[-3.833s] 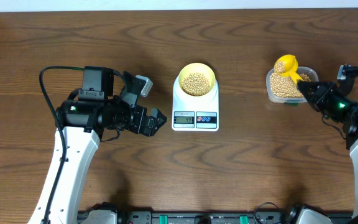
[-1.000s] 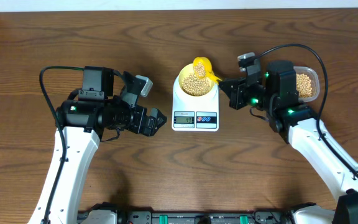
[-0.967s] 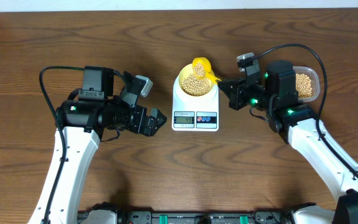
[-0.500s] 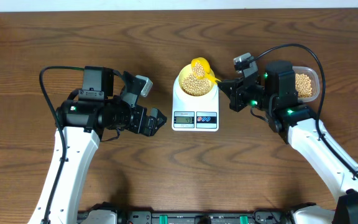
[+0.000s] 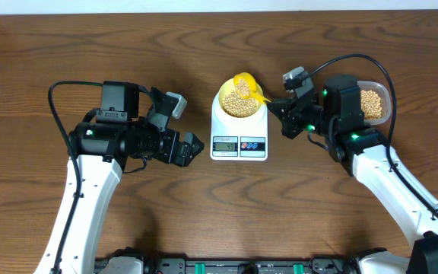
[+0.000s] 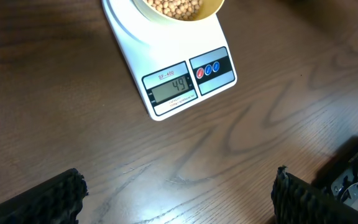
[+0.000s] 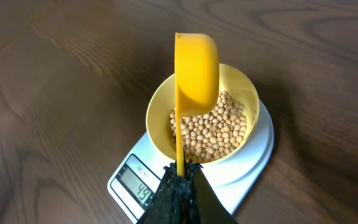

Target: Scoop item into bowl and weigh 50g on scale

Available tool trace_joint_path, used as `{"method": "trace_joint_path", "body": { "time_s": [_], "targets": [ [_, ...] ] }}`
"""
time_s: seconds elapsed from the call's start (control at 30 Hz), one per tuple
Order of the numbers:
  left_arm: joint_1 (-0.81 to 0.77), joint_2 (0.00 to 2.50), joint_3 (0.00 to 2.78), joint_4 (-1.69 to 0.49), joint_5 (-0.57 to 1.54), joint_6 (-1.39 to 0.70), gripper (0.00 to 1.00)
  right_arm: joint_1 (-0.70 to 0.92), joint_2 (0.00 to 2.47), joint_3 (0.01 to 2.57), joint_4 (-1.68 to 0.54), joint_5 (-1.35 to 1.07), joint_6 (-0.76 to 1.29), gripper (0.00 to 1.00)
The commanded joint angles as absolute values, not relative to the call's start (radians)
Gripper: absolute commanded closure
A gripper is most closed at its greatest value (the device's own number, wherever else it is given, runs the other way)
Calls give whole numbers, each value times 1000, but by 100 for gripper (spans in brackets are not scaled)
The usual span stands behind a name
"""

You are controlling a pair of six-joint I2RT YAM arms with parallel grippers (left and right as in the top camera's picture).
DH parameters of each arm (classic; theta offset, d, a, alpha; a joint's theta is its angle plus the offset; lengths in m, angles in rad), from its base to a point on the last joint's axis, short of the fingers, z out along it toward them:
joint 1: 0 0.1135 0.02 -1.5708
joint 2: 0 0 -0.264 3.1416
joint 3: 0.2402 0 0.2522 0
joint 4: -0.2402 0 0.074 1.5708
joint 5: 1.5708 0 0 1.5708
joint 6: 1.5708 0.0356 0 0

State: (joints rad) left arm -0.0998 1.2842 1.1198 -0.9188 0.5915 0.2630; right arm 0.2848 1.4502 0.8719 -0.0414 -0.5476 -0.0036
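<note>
Yellow plastic scoop (image 5: 245,82), loaded at the clear tub (image 5: 372,103) a few seconds ago, now hangs over the far rim of the pale yellow bowl (image 5: 222,97), which sits on the white scale (image 5: 238,131) in the overhead view. The right gripper (image 5: 275,105) is clamped tight on its handle, and the wrist has rolled a little further within the last second. The left gripper (image 5: 194,146) sits beside the scale, fingers spread wide, holding nothing.

From the left wrist, the display (image 6: 173,89) reads 49, with soybeans (image 6: 174,6) showing in the bowl at the top edge.

From the right wrist, the scoop stands tipped on edge above the soybeans. Its hollow is turned away, so whether any remain inside cannot be told. The same 49 shows. Pouring looks nearly finished; a small, careful trickle should reach fifty without overshooting.
</note>
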Motion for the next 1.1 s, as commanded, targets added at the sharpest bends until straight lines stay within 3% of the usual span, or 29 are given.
{"method": "trace_joint_path", "body": {
  "time_s": [0.0, 1.07],
  "targets": [
    [-95, 1288, 1114, -922, 583, 269, 2, 290, 1452, 870, -43, -530, -43, 99],
    [-95, 1288, 1114, -922, 583, 269, 2, 290, 1452, 870, -41, -508, 7, 99]
  ]
}}
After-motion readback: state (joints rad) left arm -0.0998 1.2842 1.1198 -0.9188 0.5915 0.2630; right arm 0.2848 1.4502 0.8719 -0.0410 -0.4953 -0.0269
